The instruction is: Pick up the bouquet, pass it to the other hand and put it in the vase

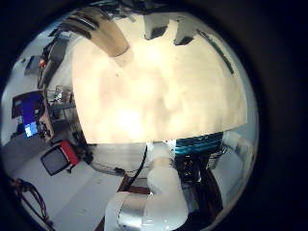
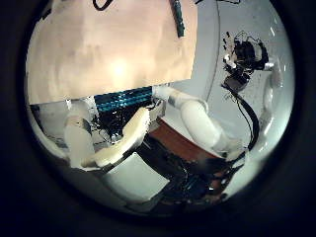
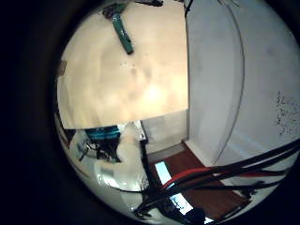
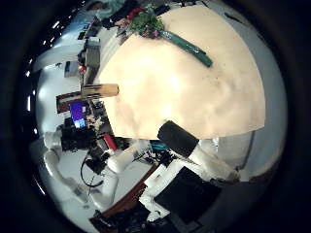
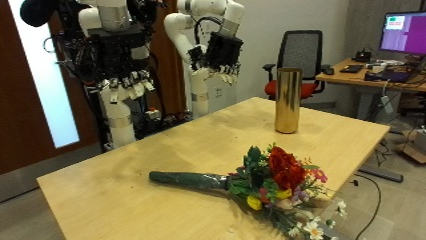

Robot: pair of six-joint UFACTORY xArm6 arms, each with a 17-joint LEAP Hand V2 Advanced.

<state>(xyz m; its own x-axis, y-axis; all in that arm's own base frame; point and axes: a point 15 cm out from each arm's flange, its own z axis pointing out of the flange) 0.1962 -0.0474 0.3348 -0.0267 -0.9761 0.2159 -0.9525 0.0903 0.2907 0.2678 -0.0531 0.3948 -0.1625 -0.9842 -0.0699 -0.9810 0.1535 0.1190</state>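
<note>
Bouquet of red flowers with green-wrapped stems [image 5: 260, 178] flat on pale wooden worktop [image 5: 120, 195], stems pointing away from tall gold vase [image 5: 286, 100]; both hands raised well beyond, left hand [image 5: 128, 88] and right hand [image 5: 221, 52] fingers relaxed, empty.

Two white jointed robot arms stand raised at the far side — one in front of the other. The nearer arm's black-and-white right hand [image 5: 124, 82] hangs palm down, its fingers relaxed and pointing downward, curled round nothing. The farther arm's black-and-white left hand [image 5: 221, 54] hangs likewise, fingers loosely extended downward and holding nothing. Both hands hang well apart from each other — neither touches anything.
</note>
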